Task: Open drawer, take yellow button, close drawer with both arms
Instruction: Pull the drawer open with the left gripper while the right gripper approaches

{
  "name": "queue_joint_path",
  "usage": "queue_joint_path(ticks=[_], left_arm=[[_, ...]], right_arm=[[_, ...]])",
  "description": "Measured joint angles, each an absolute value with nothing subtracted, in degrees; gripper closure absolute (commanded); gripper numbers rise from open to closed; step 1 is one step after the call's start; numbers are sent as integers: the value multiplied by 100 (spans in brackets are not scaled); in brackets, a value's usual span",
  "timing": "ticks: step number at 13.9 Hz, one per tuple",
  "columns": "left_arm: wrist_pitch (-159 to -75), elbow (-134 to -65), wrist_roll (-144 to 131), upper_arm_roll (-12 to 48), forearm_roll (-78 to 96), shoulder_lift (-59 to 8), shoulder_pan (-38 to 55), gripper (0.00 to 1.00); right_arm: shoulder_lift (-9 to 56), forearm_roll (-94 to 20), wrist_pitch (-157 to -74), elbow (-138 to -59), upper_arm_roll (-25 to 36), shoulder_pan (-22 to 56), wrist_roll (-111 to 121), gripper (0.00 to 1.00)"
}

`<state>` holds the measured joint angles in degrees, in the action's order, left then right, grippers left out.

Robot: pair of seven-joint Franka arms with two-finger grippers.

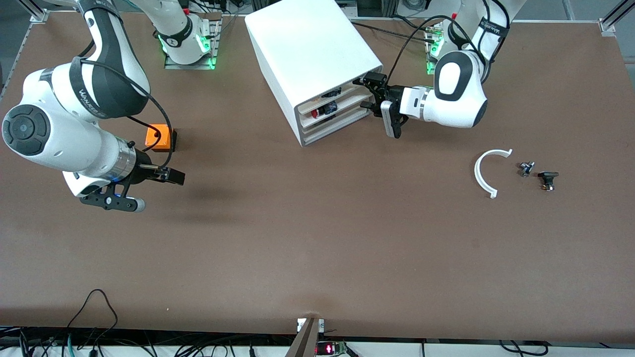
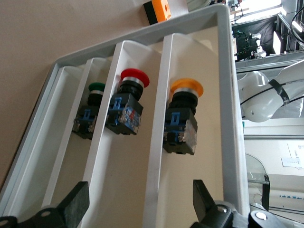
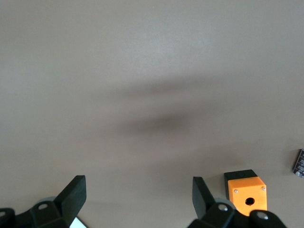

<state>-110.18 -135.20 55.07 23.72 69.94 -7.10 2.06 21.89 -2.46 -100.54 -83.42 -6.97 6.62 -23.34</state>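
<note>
The white cabinet (image 1: 312,54) stands near the arms' bases. Its uppermost drawer (image 1: 325,95) sits pushed in, level with the three below. In the left wrist view the drawer (image 2: 209,142) holds the button (image 2: 183,118), which has a black body and an orange cap. My left gripper (image 1: 362,93) is open right in front of the drawer fronts, and its fingers (image 2: 78,204) straddle the upper drawers without touching. My right gripper (image 1: 173,176) is open and empty over bare table, beside the orange cube (image 1: 159,138). Its view shows the gripper (image 3: 137,194) and the cube (image 3: 246,194).
The second drawer holds a red-capped button (image 2: 126,107) and the third a green-capped one (image 2: 90,114). Toward the left arm's end of the table lie a white curved piece (image 1: 488,171) and two small dark parts (image 1: 526,168) (image 1: 548,179).
</note>
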Motion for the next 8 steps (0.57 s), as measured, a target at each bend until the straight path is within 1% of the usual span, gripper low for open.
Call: queue_joint_path(ticks=[1, 2, 4, 6, 7, 8], left_arm=[[-11026, -13561, 5534, 2408, 6994, -710, 207, 18], [-11055, -13572, 5538, 2434, 7025, -707, 204, 29], [-11104, -13568, 5539, 2439, 7048, -707, 197, 46], [-11144, -13596, 5576, 2512, 7048, -712, 214, 49], [-11224, -13621, 5627, 2572, 7048, -726, 232, 59], [-11281, -13634, 5710, 2601, 7050, -740, 238, 72]], right_arm=[[2193, -249, -10054, -8306, -697, 684, -2443, 1], [2198, -259, -10054, -8260, -698, 708, -2558, 1], [2214, -282, -10052, -8133, -700, 773, -2817, 1], [2229, -300, -10040, -8003, -704, 878, -3082, 1], [2234, -305, -10027, -7954, -706, 939, -3239, 1], [2242, -309, -10008, -7907, -710, 1007, -3428, 1]])
